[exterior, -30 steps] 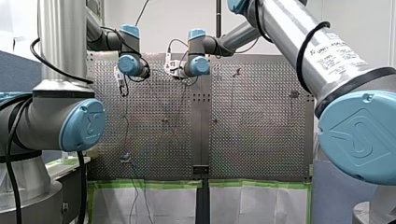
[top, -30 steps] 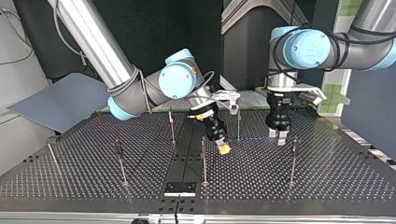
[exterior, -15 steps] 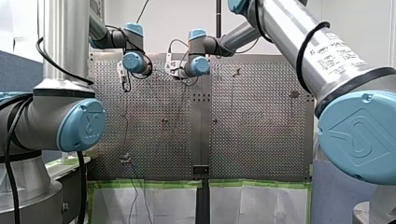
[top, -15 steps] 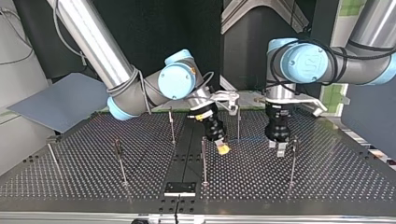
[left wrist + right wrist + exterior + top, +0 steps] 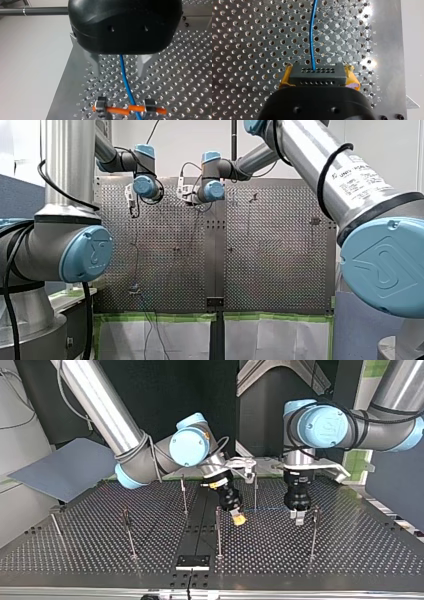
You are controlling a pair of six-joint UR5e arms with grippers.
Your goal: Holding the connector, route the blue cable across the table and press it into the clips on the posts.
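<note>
In the top view six thin posts (image 5: 129, 532) stand across the perforated table (image 5: 350, 555). Just right of centre my right gripper (image 5: 240, 520) clamps the one black connector (image 5: 315, 73) between yellow pads (image 5: 284, 77). One blue cable (image 5: 270, 509) runs rightward to my left gripper (image 5: 299, 519), jaws spread around it.

- My right arm: comes in low with the wrist tilted. Gripper (image 5: 240, 519) slants downward, yellow pads (image 5: 285, 77) clamped on the connector (image 5: 315, 73).
- My left arm: wrist vertical. Gripper (image 5: 299, 516) points straight down, metal fingers (image 5: 143, 65) spread apart.
</note>
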